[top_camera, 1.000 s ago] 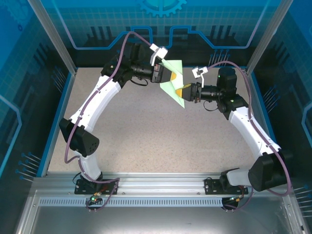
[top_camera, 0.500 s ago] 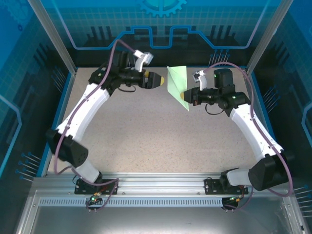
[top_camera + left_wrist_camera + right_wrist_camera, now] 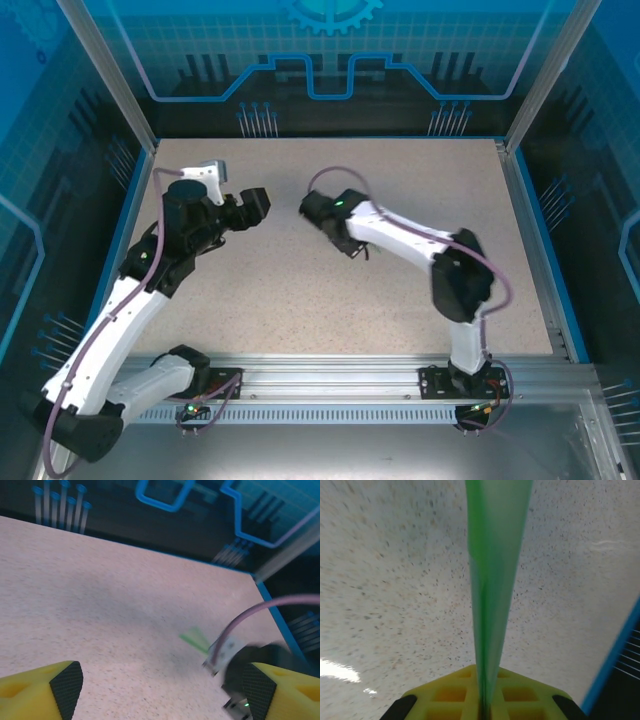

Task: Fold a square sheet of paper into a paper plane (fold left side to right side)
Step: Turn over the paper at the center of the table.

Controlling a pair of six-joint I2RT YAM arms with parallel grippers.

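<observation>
Evenly bright; wrist views blurred, green paper smeared.

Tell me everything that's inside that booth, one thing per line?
paper: one, pale green, folded thin, pinched in the right tool.
table: one, speckled beige, under both arms.
walls: blue patterned panels, at the back and sides.
rail: one, silver metal, near edge, carrying both arm bases.
cables: two, purple, one along each arm.
left arm: one, white with black joints, left side.
right arm: one, white and black, reaching towards the middle.
left tool: one, yellow fingers with black pads, open, nothing in it.
right tool: one, yellow, shut on the paper.
</observation>
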